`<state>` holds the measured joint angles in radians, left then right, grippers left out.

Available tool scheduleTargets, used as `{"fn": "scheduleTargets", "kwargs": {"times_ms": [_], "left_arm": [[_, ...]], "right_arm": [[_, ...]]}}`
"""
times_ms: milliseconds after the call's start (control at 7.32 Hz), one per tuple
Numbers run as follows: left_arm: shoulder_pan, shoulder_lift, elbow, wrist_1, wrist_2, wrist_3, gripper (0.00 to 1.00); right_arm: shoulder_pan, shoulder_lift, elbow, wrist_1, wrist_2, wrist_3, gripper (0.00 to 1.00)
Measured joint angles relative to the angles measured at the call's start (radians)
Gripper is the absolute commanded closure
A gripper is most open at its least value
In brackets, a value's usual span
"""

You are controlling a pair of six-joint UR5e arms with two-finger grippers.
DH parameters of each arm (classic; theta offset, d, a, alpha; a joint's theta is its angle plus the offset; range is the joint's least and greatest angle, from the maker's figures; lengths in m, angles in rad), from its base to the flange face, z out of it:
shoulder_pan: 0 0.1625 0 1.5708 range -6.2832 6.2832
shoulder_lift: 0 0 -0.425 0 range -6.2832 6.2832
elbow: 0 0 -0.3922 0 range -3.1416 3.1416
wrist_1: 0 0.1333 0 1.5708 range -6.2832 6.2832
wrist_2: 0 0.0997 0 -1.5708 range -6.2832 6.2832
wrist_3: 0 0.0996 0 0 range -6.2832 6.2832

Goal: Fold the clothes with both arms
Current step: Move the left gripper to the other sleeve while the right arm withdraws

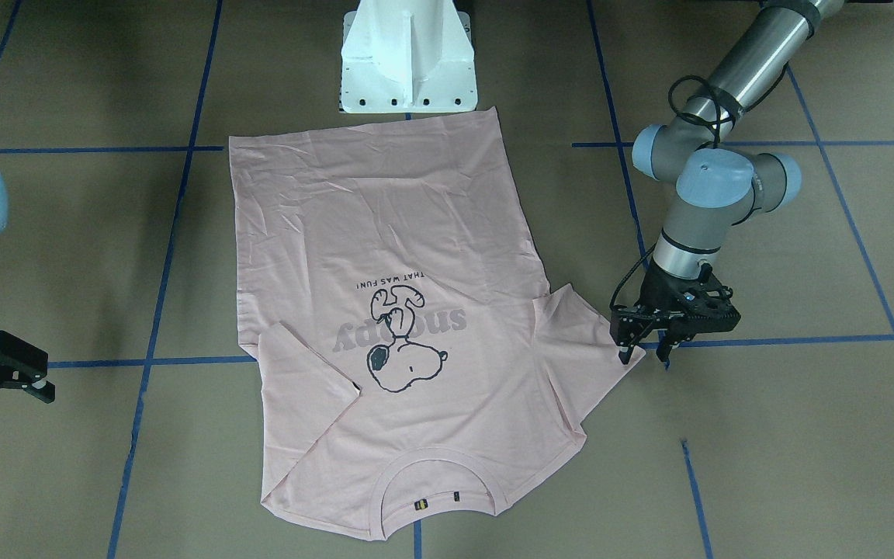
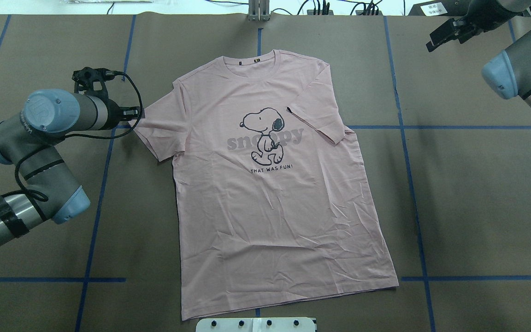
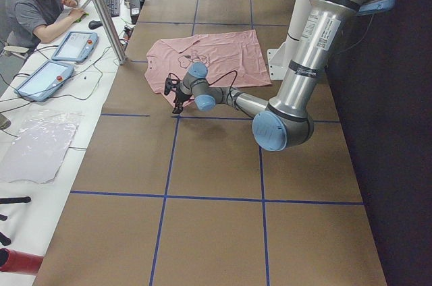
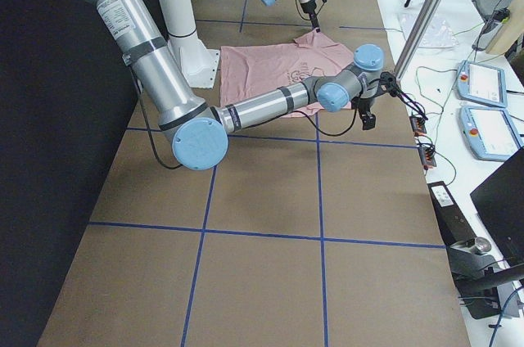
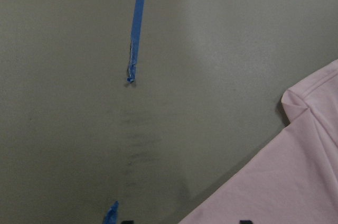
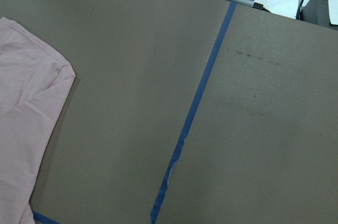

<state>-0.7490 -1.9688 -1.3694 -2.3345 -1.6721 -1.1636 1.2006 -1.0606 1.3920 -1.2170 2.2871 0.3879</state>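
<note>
Reading the scene: T-shirt point(image 2: 270, 198) lies flat and print up, roughly mid-table point(image 2: 477, 207). The collar is at the far side from the robot. The hem is right up against the white pedestal base point(image 1: 408, 70). The body sits slightly skewed to the blue tape grid point(image 2: 410, 161), with light wrinkles across the lower half.

Sleeves:
- The one on the robot's right is folded in over the chest, just beside the dog print.
- The one on the robot's left is laid out flat, with its corner pointing at the left gripper point(image 1: 643, 355).

Left gripper:
- It points down at that sleeve's outer corner with its fingers point(image 1: 624, 349) spread, not closed on the cloth.
- In the left wrist view, both tips just show at the bottom edge, one over pink fabric and the other over bare table. The sleeve edge runs between them.
- Can't tell whether the tips touch the cloth or the table.

Right gripper point(image 2: 447, 31):
- It is well apart from the shirt, off to the robot's right near the far edge, over bare table.
- Its fingers are spread. It is cropped in the front view but plainly visible overhead.
- Its wrist view shows part of the shirt at the left edge, plus tape lines and some cables and equipment at the top.

A person point(image 3: 34, 3) sits at the side bench beyond the far edge.
</note>
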Motion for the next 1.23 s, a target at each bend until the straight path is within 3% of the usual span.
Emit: {"fn": "scheduleTargets", "kwargs": {"times_ms": [137, 956, 1230], "left_arm": [[0.001, -0.003, 0.008, -0.007, 0.001, 0.0, 1.0], [0.002, -0.006, -0.038, 0.009, -0.002, -0.001, 1.0], [0.008, -0.025, -0.109, 0.125, -0.005, -0.003, 1.0]], "right_arm": [[0.0, -0.003, 0.004, 0.0, 0.0, -0.001, 0.0], [0.0, -0.016, 0.018, -0.001, -0.001, 0.004, 0.0], [-0.001, -0.016, 0.019, -0.001, -0.003, 0.009, 0.0]]}}
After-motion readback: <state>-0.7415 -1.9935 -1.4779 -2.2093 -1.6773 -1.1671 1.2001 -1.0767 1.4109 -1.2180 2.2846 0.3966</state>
